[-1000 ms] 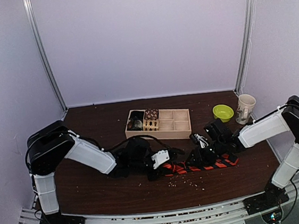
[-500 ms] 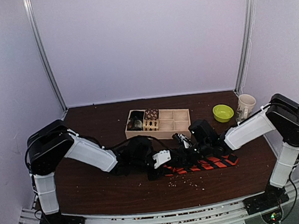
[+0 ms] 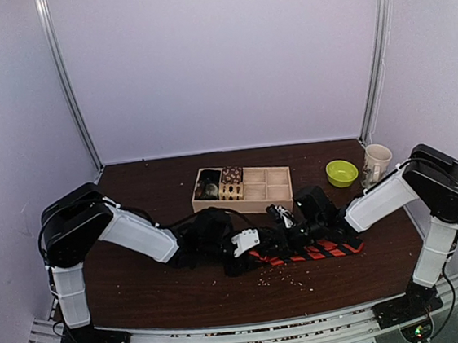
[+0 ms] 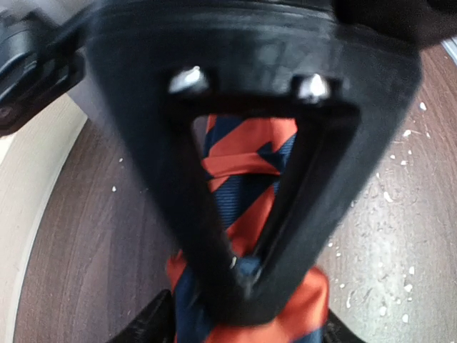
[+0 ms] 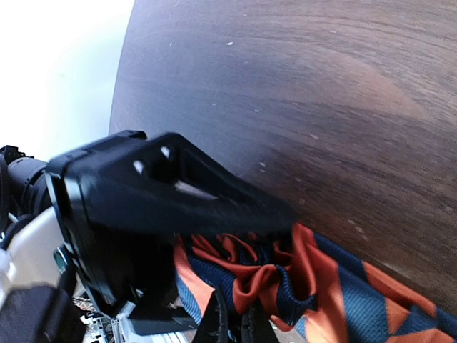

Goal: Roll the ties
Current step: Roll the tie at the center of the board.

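Your left arm (image 3: pixel 137 234) and right arm (image 3: pixel 383 196) wear white shells on the long links, with bulky black housings at shoulders and elbows. Thin black cables (image 3: pixel 177 223) loop along them. Left tool (image 3: pixel 263 248) and right tool (image 3: pixel 291 232) are black, each beside a white camera block (image 3: pixel 246 242).

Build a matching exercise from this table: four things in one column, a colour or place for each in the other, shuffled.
Things:
1. tie
2. bowl
3. cup
4. tray

Descriptions:
A. light wood, split into compartments
B. lime green
C. red-orange and dark diagonal stripes
D. standing farthest right of the four

Pairs: 1-C, 2-B, 3-D, 4-A
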Robot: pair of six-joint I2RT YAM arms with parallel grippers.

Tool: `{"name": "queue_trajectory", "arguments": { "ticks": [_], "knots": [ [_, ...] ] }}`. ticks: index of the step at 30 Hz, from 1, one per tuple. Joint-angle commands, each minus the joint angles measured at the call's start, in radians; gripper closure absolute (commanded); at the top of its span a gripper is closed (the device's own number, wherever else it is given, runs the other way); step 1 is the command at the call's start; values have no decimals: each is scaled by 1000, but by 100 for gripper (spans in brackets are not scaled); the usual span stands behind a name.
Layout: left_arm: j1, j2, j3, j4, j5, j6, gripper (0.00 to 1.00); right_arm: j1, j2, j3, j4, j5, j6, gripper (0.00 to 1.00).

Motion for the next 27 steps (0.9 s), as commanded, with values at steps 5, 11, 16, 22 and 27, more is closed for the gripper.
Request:
{"name": "queue_trajectory", "arguments": {
  "ticks": [5, 11, 16, 22, 27],
  "knots": [
    [16, -51, -116, 202, 32, -55, 26, -70, 30, -132, -24, 28, -9, 100],
    [17, 25, -148, 418, 67, -119, 23, -106, 40, -138, -81, 50, -72, 100],
    [16, 110, -119, 572, 100, -215, 23, -113, 57, -128, -104, 58, -90, 100],
    [13, 191, -53, 604, 110, -213, 31, -112, 71, -117, -105, 52, -93, 100],
    [12, 187, -3, 416, 120, -164, 59, -113, 44, -109, -91, 39, -89, 100]
  ]
}}
